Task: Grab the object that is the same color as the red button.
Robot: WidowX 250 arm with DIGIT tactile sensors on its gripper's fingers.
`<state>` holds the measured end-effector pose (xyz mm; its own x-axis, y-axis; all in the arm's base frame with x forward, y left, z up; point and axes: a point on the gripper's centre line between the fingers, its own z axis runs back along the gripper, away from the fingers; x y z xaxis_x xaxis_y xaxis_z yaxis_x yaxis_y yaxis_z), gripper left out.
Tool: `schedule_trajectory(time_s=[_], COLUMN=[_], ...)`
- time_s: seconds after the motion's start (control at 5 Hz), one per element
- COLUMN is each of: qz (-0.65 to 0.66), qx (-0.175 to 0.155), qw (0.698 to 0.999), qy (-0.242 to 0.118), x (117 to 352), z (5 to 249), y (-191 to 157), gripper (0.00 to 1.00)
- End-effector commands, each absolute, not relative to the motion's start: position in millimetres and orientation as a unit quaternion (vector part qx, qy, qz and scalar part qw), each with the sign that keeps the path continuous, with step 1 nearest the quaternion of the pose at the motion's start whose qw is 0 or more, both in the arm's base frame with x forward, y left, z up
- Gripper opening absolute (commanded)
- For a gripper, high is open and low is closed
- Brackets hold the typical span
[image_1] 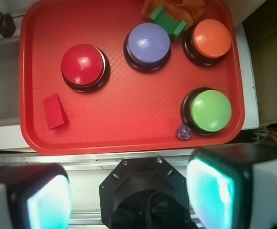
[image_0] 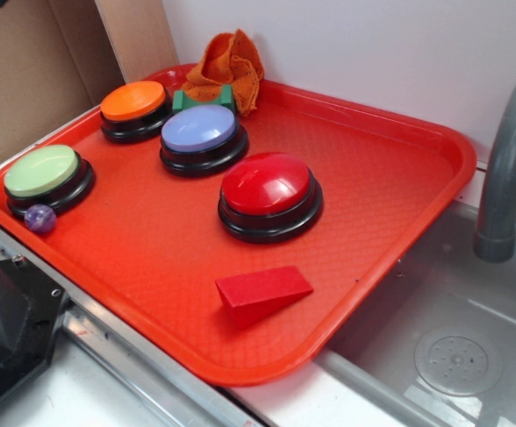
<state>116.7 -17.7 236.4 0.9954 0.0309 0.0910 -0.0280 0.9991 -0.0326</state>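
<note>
In the wrist view the gripper (image_1: 129, 195) hovers with jaws spread and empty above the red tray's (image_1: 129, 124) near edge, while the small red wedge block (image_1: 55, 111) lies far left, long axis roughly front-to-back, just beside the red button (image_1: 82, 66).

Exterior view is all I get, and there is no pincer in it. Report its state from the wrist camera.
Observer: The pincer is open, pads wide apart, nothing between them.
Operator: Now say where it sits against the red wedge.
Observer: It is off the tray, over the metal strip along one edge. In the wrist view the red wedge lies ahead and to the left of it, untouched.
</note>
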Motion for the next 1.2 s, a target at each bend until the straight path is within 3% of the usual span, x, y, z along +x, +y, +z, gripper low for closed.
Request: schedule_trajectory(time_s=[0.0, 0.4, 0.8, 1.0], qz=[0.015, -0.085, -0.107, -0.107], qx=[-0.016, -0.032, -0.018, -0.033], qw=[0.999, 0.995, 0.993, 0.992], qy=[-0.046, -0.033, -0.048, -0.054], x=[116.7, 149.0, 164.7, 167.6], z=[236.4, 211.4, 150.5, 117.2], y=[-17.7, -59.2, -96.1, -107.9], gripper=[1.00, 1.00, 1.00, 1.00])
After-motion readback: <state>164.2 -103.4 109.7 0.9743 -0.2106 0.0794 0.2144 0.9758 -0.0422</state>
